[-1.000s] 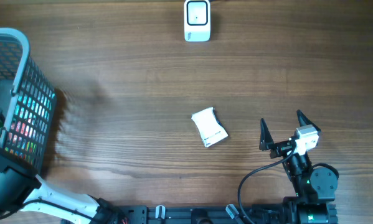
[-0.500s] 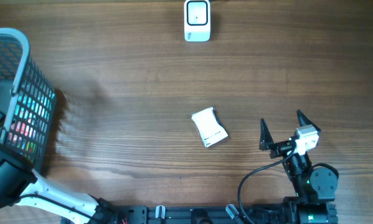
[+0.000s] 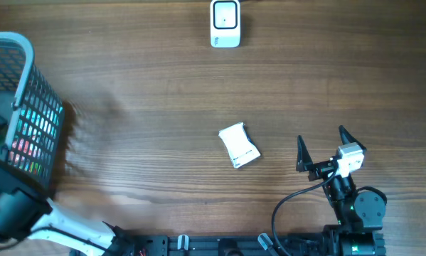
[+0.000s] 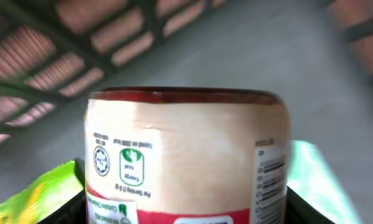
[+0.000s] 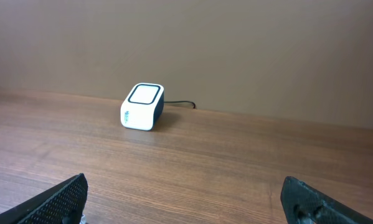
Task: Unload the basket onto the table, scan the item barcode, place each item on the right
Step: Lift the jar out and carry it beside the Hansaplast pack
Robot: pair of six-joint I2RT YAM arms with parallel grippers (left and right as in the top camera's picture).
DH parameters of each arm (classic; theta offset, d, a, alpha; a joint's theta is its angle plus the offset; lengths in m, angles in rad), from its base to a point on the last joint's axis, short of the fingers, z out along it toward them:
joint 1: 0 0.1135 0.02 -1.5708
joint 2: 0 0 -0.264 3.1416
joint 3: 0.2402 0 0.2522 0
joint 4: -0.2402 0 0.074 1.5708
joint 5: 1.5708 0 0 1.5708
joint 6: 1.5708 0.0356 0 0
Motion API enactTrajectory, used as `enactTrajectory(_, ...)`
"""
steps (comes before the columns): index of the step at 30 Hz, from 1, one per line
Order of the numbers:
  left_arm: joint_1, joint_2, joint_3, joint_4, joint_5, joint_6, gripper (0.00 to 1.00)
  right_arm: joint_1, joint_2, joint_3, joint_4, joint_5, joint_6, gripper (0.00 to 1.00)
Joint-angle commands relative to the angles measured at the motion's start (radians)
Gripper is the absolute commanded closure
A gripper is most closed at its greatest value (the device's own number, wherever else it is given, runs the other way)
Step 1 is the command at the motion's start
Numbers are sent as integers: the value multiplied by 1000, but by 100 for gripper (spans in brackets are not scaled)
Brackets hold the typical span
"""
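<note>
A cream can with a red band (image 4: pixel 186 149) fills the left wrist view, its barcode (image 4: pixel 270 180) running down the right side. My left gripper (image 4: pixel 186 214) is shut on the can, with a black finger tight against each side, inside the grey mesh basket (image 3: pixel 25 71). From overhead the left fingers show dark inside the basket rim. The white scanner (image 3: pixel 225 23) stands at the table's far edge and also shows in the right wrist view as the scanner (image 5: pixel 142 106). My right gripper (image 3: pixel 321 135) hangs open and empty at the front right.
A small white packet (image 3: pixel 239 145) lies flat mid-table, left of the right gripper. Colourful packs, one bright green (image 4: pixel 30 193), lie in the basket around the can. The scanner's cable runs off behind it.
The left arm has shifted slightly at the basket and its jaws have closed in on the can. The right arm, packet and scanner have not moved.
</note>
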Motion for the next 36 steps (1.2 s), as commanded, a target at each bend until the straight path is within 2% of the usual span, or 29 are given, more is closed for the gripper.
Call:
enactTrajectory(1, -41, -187, 26, 2, 1, -34, 41, 6, -4, -1, 2, 18, 7, 0)
enactTrajectory(6, -103, -431, 26, -7, 10, -134, 41, 6, -4, -1, 2, 18, 7, 0)
enactTrajectory(10, -192, -624, 26, -19, 43, -166, 38, 6, -4, -1, 2, 18, 6, 0)
enactTrajectory(15, -377, -821, 26, -27, 100, -248, 37, 6, -4, -1, 2, 17, 6, 0)
enactTrajectory(18, -586, -889, 26, -47, 122, -288, 38, 6, -4, -1, 2, 18, 6, 0)
enactTrajectory(21, -756, -875, 26, -98, 120, -293, 39, 6, -4, -1, 2, 18, 6, 0)
enactTrajectory(24, -895, -813, 26, -211, 108, -294, 39, 6, -4, -1, 2, 18, 6, 0)
enactTrajectory(29, -1036, -657, 26, -369, 106, -294, 40, 6, -4, -1, 2, 18, 7, 0)
enactTrajectory(36, -1186, -423, 11, -440, 107, -317, 41, 6, -4, -1, 2, 18, 6, 0)
